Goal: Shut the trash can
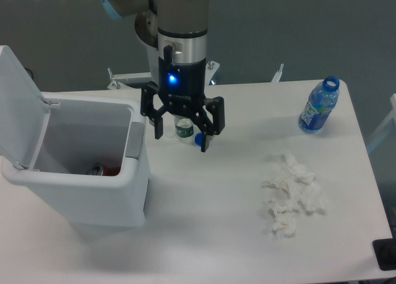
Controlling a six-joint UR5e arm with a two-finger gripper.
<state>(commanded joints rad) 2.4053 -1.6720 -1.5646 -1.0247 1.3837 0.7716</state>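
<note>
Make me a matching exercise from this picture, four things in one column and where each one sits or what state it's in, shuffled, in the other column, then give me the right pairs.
Things:
1. trash can lid
2. pincer
3. blue bottle
4. crumpled tissues

Places or states:
A. lying in a loose pile on the table's right half
B. swung up and standing open at the far left
C. standing capped near the table's far right corner
D. fingers spread, hanging just right of the bin

Right pairs: 1-B, 2-D, 3-C, 4-A
</note>
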